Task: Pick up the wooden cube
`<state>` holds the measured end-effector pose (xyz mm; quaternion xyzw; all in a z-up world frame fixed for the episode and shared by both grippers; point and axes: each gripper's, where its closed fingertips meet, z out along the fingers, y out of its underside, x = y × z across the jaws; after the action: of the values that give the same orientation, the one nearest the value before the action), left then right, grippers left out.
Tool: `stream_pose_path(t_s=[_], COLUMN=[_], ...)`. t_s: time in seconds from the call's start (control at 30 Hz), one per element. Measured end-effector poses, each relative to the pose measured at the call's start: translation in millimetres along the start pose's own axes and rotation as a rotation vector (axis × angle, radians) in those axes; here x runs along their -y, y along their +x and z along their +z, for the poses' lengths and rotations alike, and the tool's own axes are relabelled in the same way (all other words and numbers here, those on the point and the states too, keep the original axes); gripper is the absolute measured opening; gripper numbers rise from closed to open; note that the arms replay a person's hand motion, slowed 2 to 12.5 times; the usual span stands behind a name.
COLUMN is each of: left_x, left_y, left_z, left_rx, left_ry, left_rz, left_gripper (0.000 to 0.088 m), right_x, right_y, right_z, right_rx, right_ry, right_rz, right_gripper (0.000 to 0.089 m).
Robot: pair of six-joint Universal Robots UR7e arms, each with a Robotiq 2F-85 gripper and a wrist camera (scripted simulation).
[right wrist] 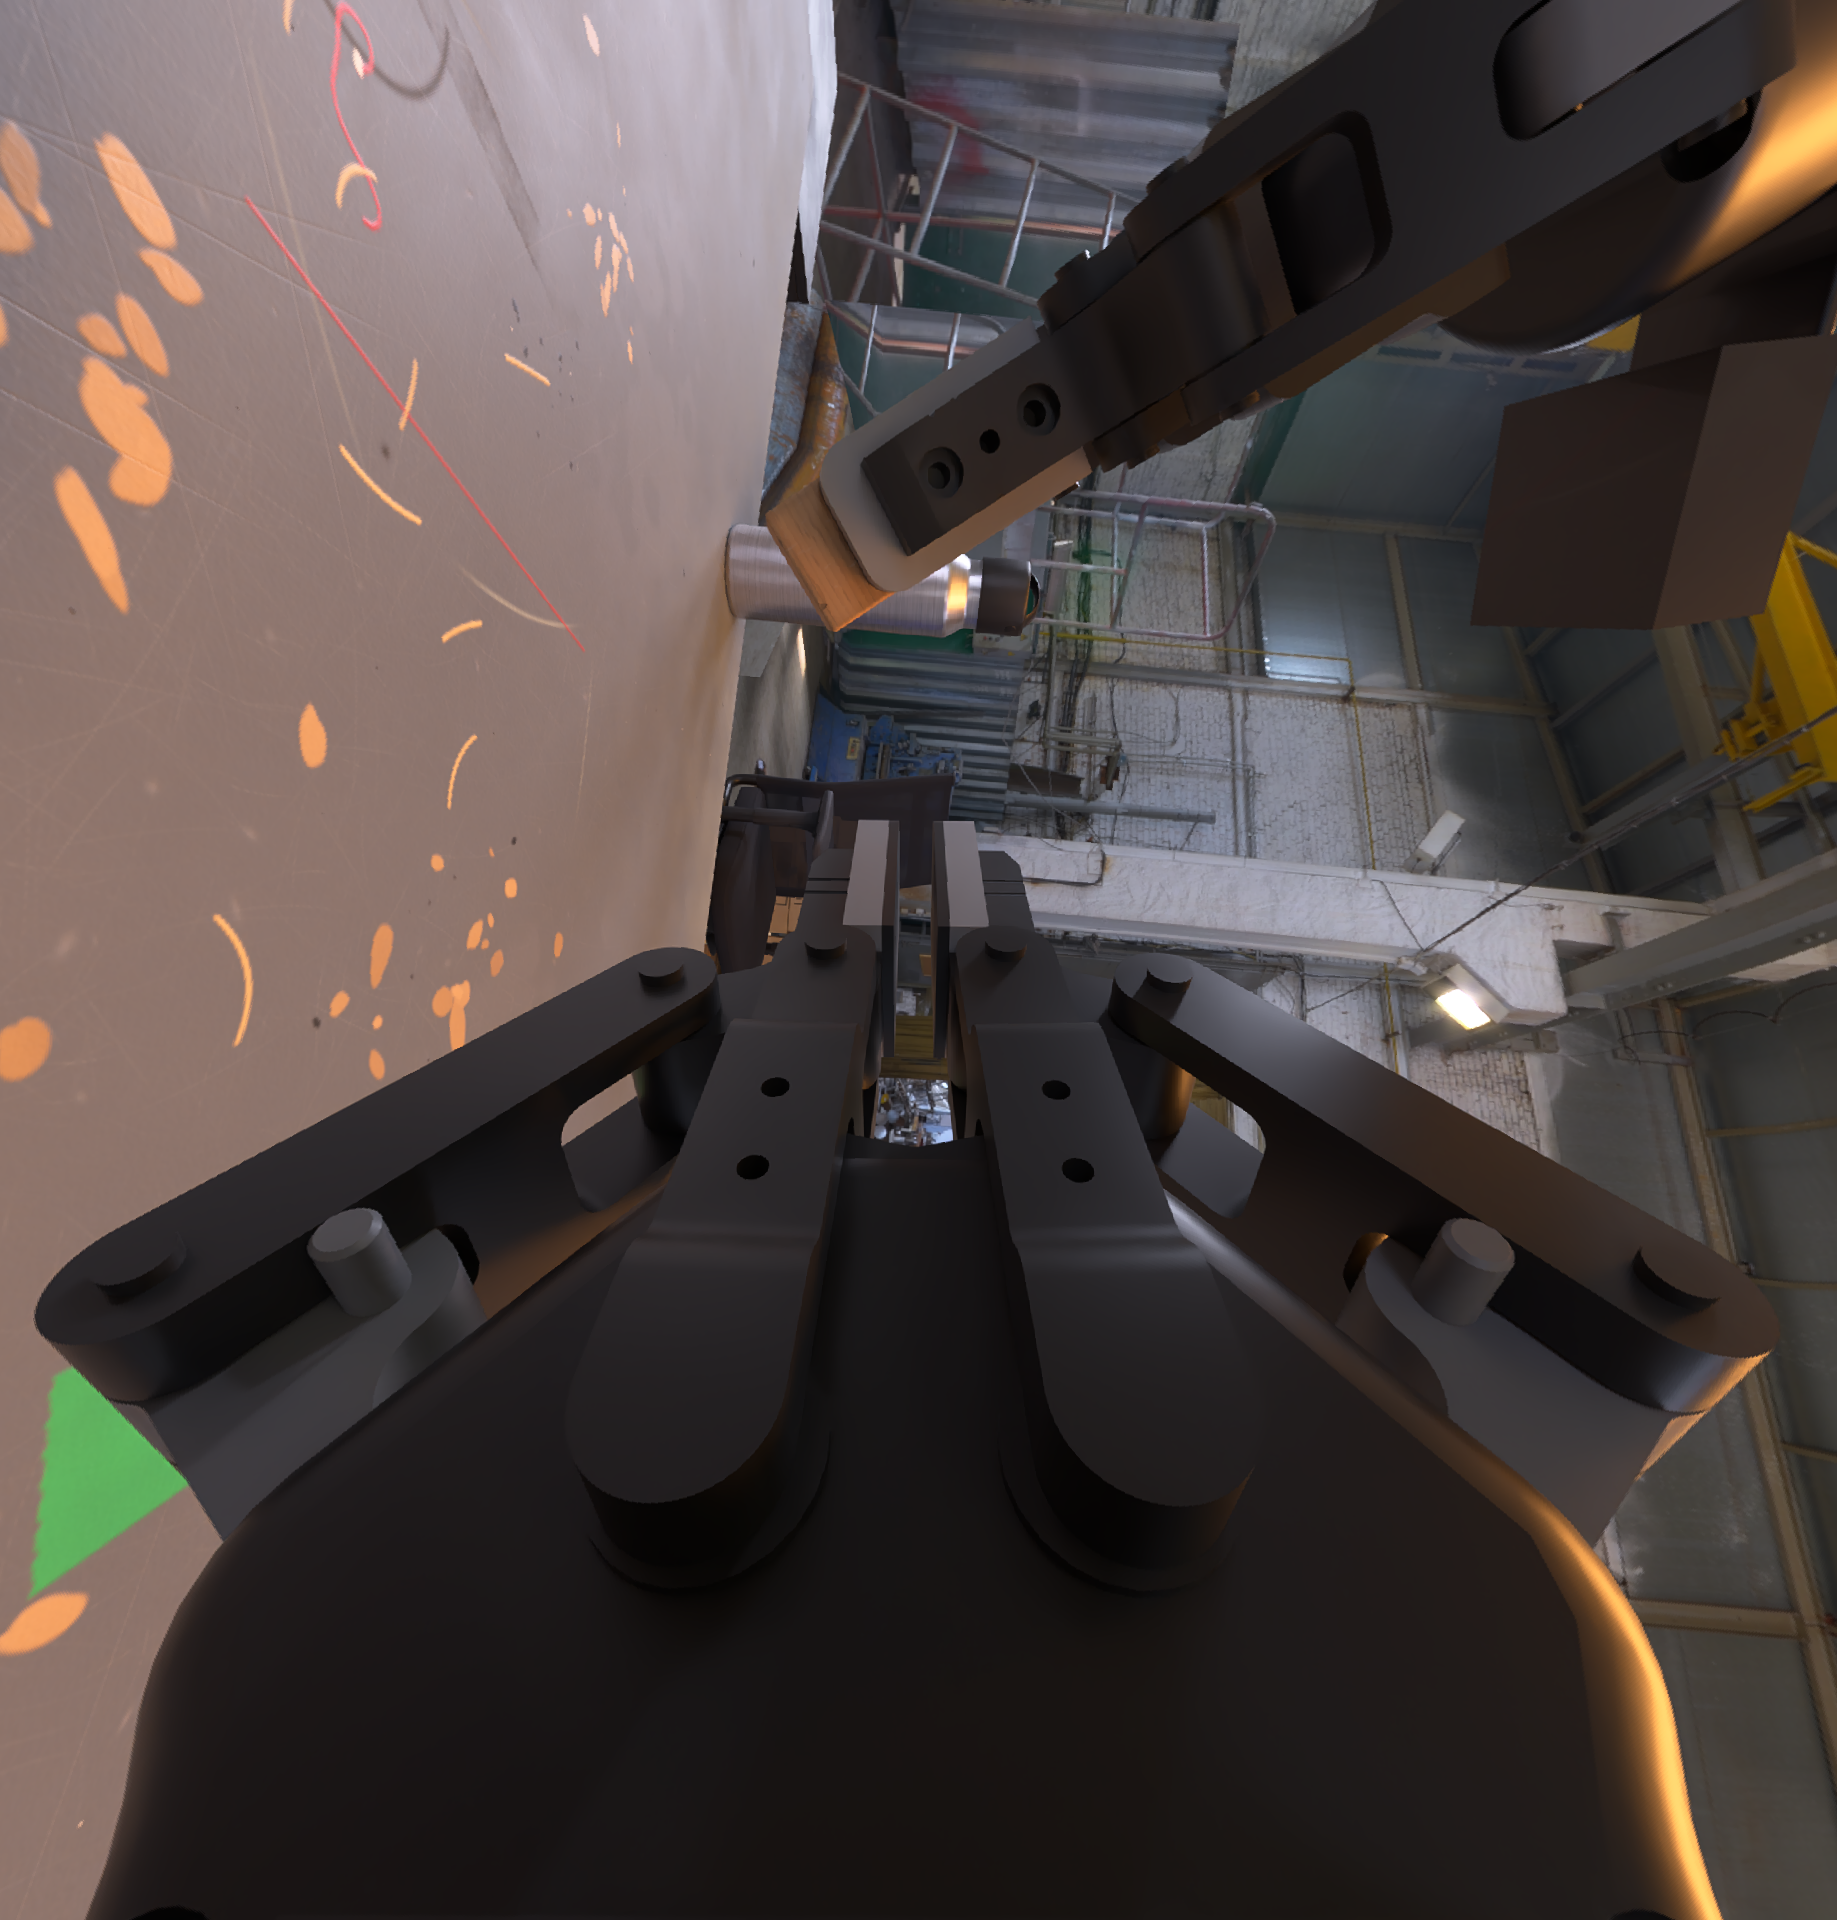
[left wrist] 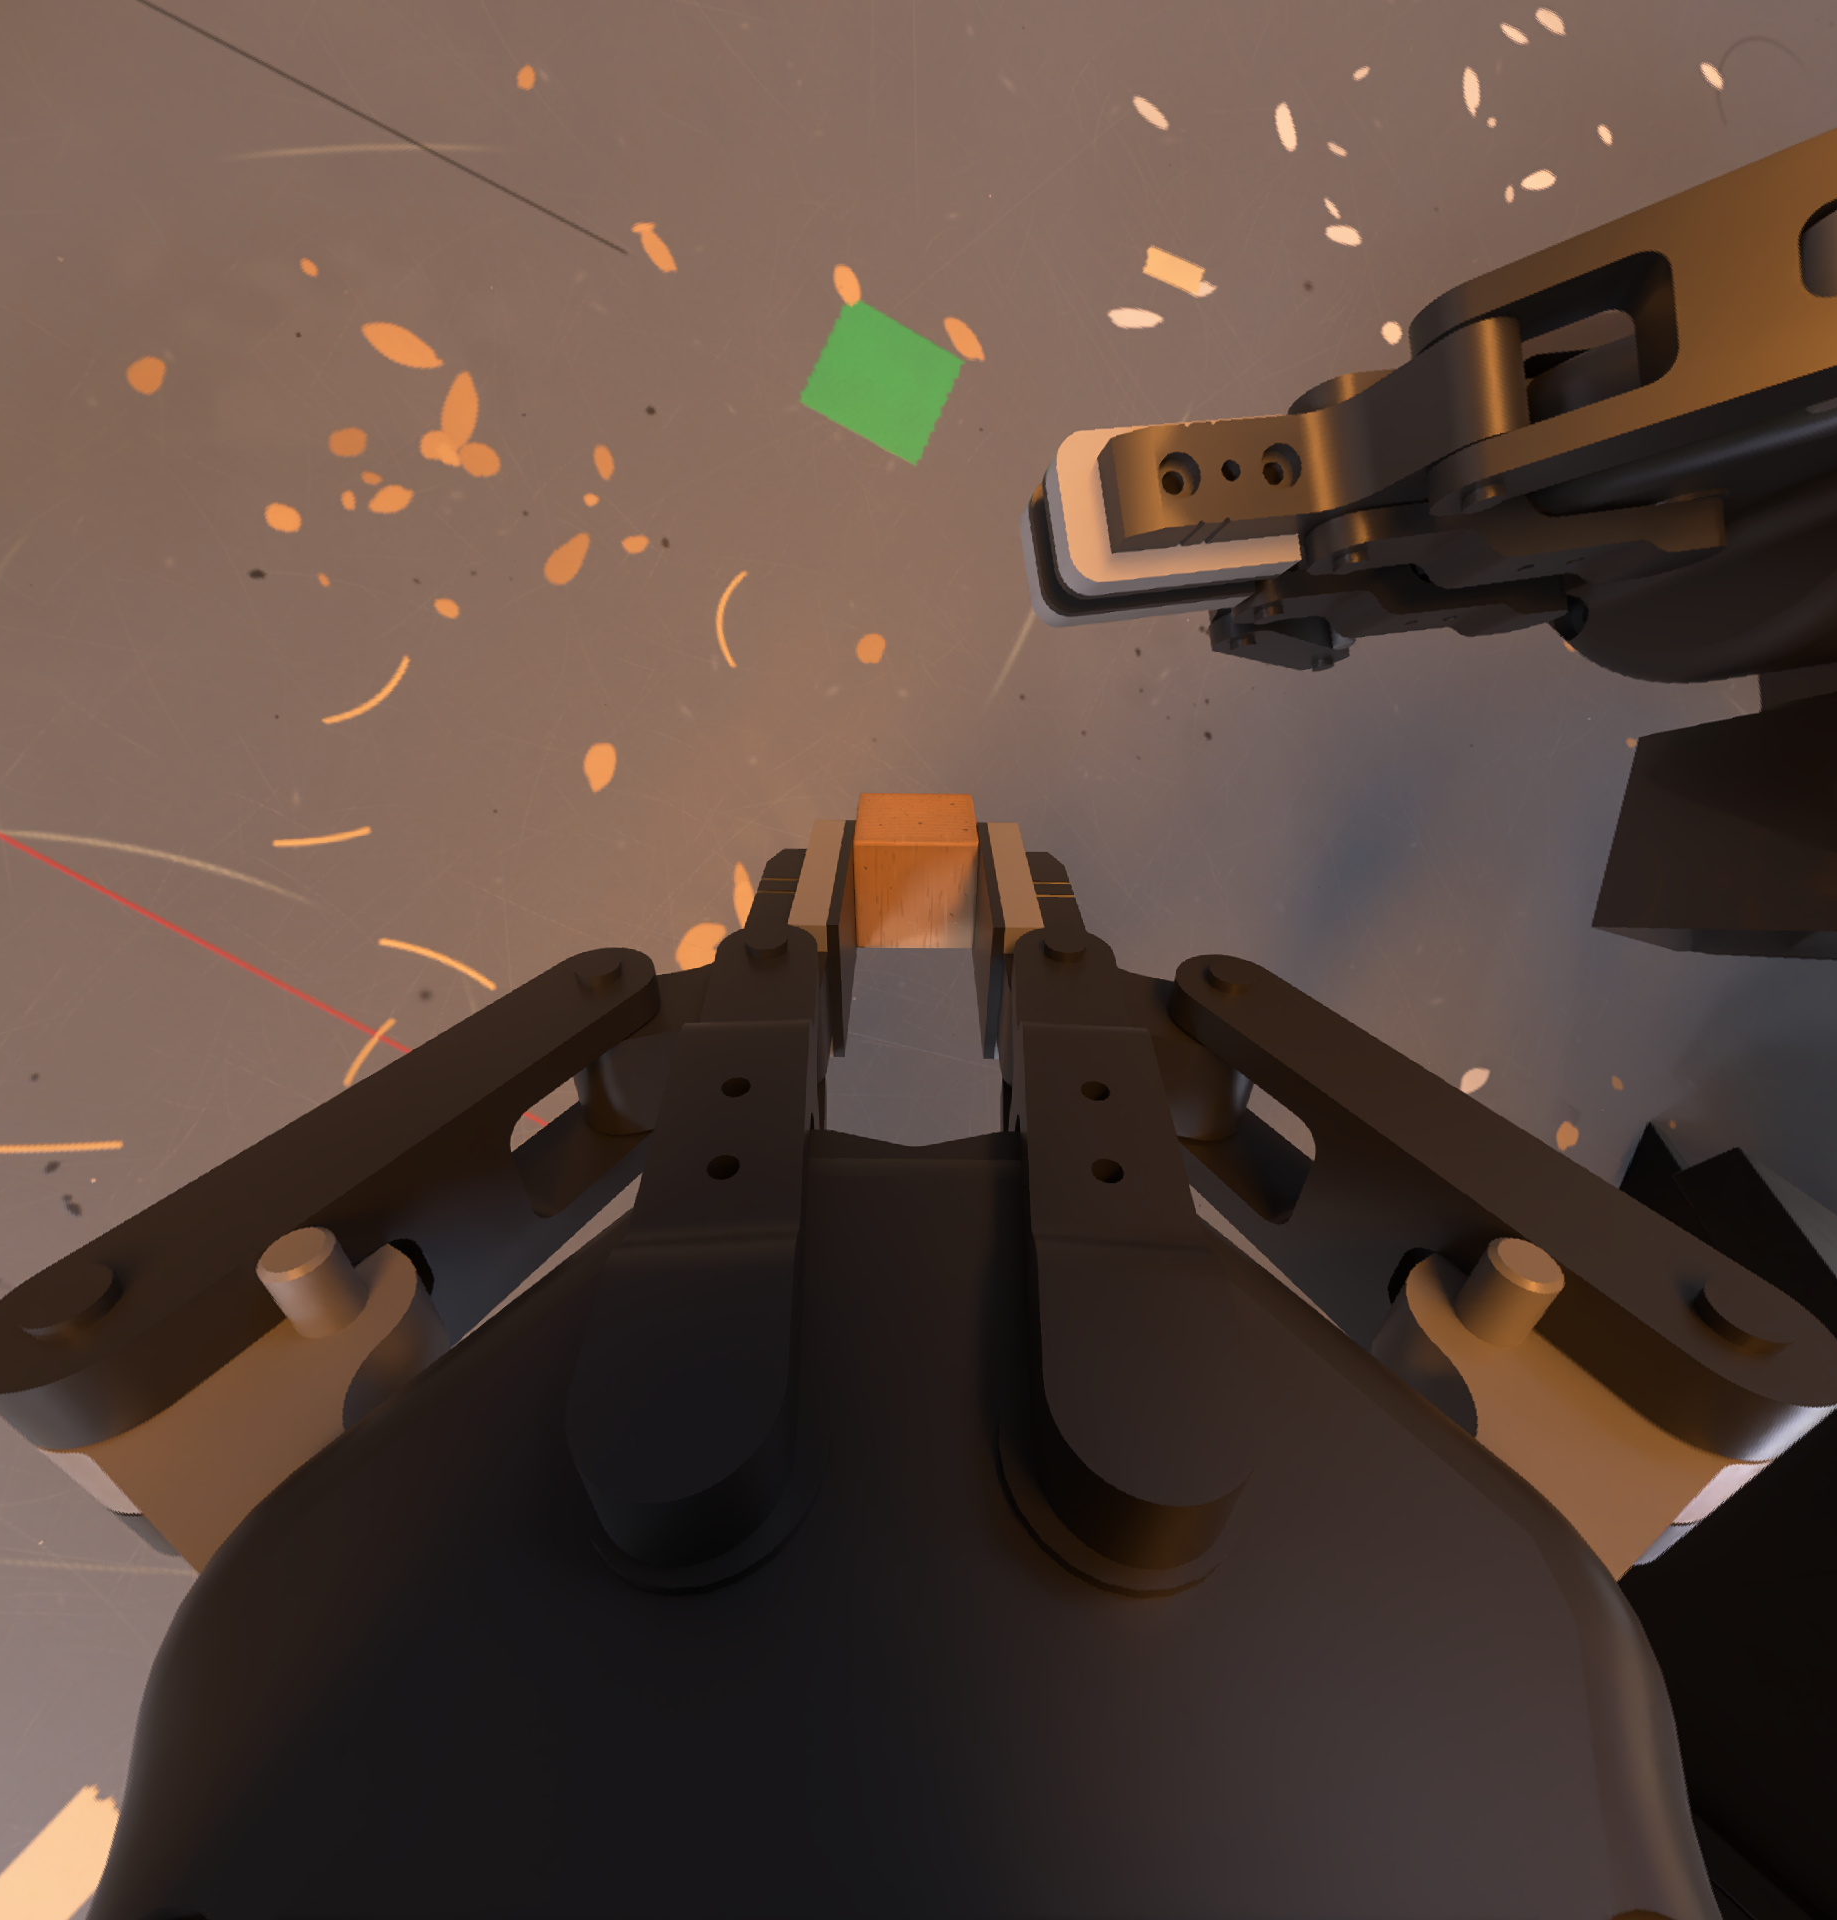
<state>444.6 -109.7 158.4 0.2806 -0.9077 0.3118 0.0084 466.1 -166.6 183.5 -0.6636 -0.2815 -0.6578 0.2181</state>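
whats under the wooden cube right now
The wooden cube sits clamped in the left gripper. Only bare speckled table shows around it; the spot directly beneath is hidden.

No readable text, labels or numbers anywhere.

The left wrist view looked steeply down at the table (left wrist: 374, 623) from close above; the right wrist view faced sideways along it. Both showed the green patch (left wrist: 881, 380).

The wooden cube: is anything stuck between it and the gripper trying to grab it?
No. The wooden cube already sits directly between the left gripper fingers, with nothing visible between them. The right gripper is off to the side, holding nothing.
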Motion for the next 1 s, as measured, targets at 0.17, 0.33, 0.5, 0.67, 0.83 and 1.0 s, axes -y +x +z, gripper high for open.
stream_pose_path(t_s=[0.17, 0.33, 0.5, 0.67, 0.83, 1.0], left_x=[-1.5, -3.5, -5.4, -7.0, -8.5, -10.1], left_y=[-0.7, -1.3, -1.8, -2.2, -2.5, -2.4], left_z=[0.8, 1.4, 2.1, 2.7, 3.3, 4.0], left_rx=[0.003, 0.007, 0.011, 0.015, 0.02, 0.022], left_ry=[-0.01, -0.023, -0.036, -0.047, -0.058, -0.069], left_rz=[0.002, 0.007, 0.015, 0.023, 0.03, 0.035], left_gripper=[0.0199, 0.0199, 0.0199, 0.0199, 0.0199, 0.0199], right_x=[0.5, 1.4, 1.2, 1.9, 3.8, 5.2], right_y=[-1.9, -3.8, -5.3, -6.4, -8.2, -10.0], right_z=[0.4, 0.6, 0.4, 0.3, 0.2, -0.1], right_rx=[0.008, 0.015, 0.022, 0.026, 0.032, 0.04], right_ry=[0.002, 0.006, 0.006, 0.008, 0.017, 0.024], right_rz=[-0.009, -0.021, -0.037, -0.05, -0.063, -0.077], right_gripper=[0.0061, 0.0061, 0.0061, 0.0059, 0.0058, 0.0057])
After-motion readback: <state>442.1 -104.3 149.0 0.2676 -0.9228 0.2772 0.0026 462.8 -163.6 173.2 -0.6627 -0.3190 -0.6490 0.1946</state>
